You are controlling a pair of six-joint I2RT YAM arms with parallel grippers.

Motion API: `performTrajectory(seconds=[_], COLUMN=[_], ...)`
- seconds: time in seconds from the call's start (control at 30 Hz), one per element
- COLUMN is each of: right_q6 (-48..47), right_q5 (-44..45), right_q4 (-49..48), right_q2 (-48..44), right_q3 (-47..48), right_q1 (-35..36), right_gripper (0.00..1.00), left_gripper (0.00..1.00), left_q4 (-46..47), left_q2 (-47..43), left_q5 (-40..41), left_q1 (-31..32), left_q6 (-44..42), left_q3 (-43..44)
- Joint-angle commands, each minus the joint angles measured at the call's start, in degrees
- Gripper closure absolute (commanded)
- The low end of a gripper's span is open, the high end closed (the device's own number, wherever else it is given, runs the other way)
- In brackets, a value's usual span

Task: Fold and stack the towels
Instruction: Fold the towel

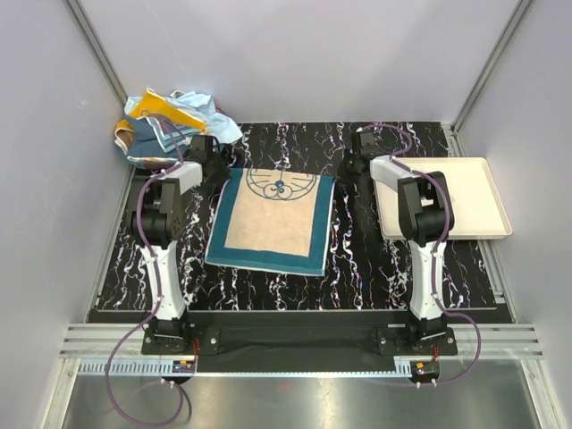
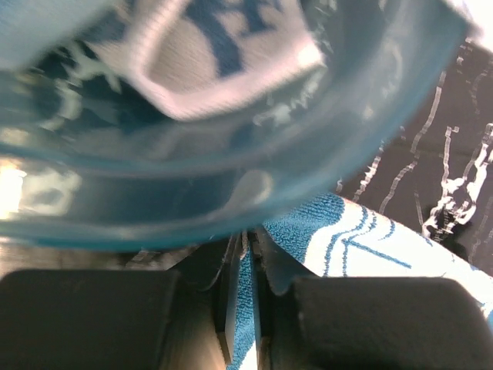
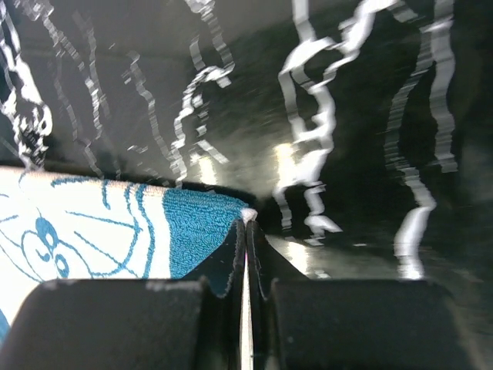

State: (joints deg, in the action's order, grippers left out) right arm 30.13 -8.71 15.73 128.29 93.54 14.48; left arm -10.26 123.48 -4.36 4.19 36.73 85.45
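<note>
A teal towel with a beige centre lies spread flat in the middle of the black marbled table. My left gripper is at its far left corner, and in the left wrist view the gripper is shut with a strip of teal towel pinched between the jaws. My right gripper is at the far right corner. In the right wrist view that gripper is shut on the very tip of the towel. More towels lie in a crumpled pile at the back left.
A white tray sits at the right edge of the table, beside the right arm. Grey walls close in the left, back and right sides. A blurred teal-blue plastic tub with towels in it fills the upper part of the left wrist view.
</note>
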Motion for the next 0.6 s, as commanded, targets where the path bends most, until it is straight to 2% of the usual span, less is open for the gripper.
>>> performTrajectory(seconds=[0.0, 0.23, 0.4, 0.43, 0.5, 0.57], right_q6=[-2.26, -4.46, -6.83, -7.10, -7.63, -7.81], right_q5=[0.54, 2.11, 2.65, 2.38, 2.38, 2.03], right_q4=[1.94, 4.57, 6.60, 6.77, 7.21, 7.39], right_q2=[-0.85, 2.39, 4.77, 5.21, 5.39, 5.31], right_q3=[2.79, 7.44, 12.28, 12.72, 13.77, 13.69], right_q1=[-1.91, -2.79, -3.06, -3.23, -3.23, -3.14], right_gripper=[0.97, 0.98, 0.98, 0.98, 0.98, 0.98], left_gripper=[0.88, 0.88, 0.86, 0.84, 0.71, 0.66], left_q4=[0.86, 0.68, 1.91, 1.48, -1.40, -2.65], left_q2=[-2.28, -4.56, -7.81, -7.90, -7.29, -6.33], left_q5=[3.39, 8.48, 9.11, 9.45, 11.29, 11.92], left_q1=[1.78, 6.44, 8.38, 8.30, 8.12, 6.90], left_q6=[2.20, 6.85, 8.98, 8.62, 7.22, 4.59], left_q3=[-1.95, -6.16, -8.63, -7.76, -5.48, -1.71])
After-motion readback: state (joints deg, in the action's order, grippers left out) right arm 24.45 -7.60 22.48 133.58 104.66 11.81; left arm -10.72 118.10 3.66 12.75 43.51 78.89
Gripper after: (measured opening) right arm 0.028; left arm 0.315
